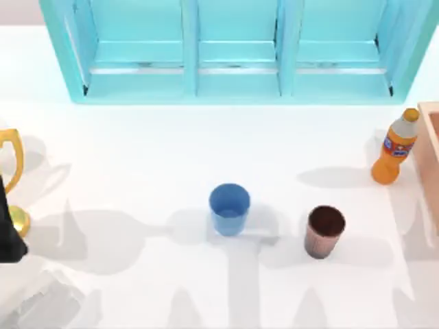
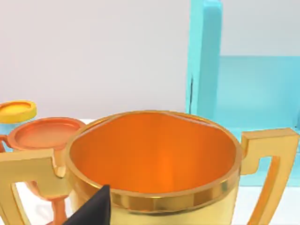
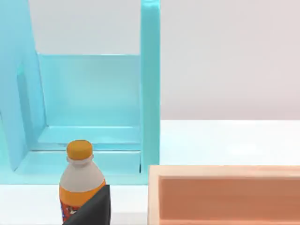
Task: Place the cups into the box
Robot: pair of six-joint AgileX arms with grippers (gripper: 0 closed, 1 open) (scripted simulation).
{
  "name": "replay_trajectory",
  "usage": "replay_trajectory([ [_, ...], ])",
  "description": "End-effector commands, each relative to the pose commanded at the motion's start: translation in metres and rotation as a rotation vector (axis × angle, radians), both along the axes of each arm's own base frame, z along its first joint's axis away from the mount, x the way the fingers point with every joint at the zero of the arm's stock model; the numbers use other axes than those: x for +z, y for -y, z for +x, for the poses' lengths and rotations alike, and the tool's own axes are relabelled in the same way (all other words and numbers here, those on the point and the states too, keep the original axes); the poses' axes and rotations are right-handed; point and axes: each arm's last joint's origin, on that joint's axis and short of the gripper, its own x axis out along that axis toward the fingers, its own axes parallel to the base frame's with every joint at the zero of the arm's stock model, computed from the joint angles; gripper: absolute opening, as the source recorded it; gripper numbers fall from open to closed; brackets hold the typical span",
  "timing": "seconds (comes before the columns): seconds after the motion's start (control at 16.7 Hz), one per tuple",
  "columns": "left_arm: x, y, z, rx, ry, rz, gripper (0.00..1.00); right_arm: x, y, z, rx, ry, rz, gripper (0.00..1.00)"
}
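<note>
We see the turquoise shelf cabinet (image 1: 233, 51) along the table's (image 1: 137, 157) far edge, and the box (image 1: 431, 147) at the right edge beside the orange bottle (image 1: 394, 147). A gold trophy (image 1: 12, 179) stands far left. The blue cup (image 1: 229, 208) and brown cup (image 1: 324, 231) stand upright mid-table, apart. We cannot tell either gripper's state.

Glossy gold trophy (image 2: 154, 164), seemingly metal
</note>
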Motion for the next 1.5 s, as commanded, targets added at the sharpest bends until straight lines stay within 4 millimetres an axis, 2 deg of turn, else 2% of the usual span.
replay_trajectory([
  [0.18,0.000,0.000,0.000,0.000,0.000,0.000,1.00,0.002,-0.001,0.000,0.005,-0.010,0.004,1.00],
  [0.3,0.000,0.000,0.000,0.000,0.000,0.000,1.00,0.011,-0.003,0.000,0.028,-0.058,0.024,1.00],
  [0.6,0.000,0.000,0.000,0.000,0.000,0.000,1.00,0.060,-0.017,0.014,0.114,-0.338,0.105,1.00],
  [0.78,0.000,0.000,0.000,0.000,0.000,0.000,1.00,0.089,-0.034,0.043,0.148,-0.616,0.138,1.00],
  [0.96,0.000,0.000,0.000,0.000,0.000,0.000,1.00,0.104,-0.061,0.083,0.148,-0.917,0.141,1.00],
  [1.2,0.000,0.000,0.000,0.000,0.000,0.000,1.00,0.106,-0.106,0.130,0.103,-1.249,0.104,1.00],
  [1.5,0.000,0.000,0.000,0.000,0.000,0.000,1.00,0.095,-0.158,0.170,0.024,-1.501,0.036,1.00],
])
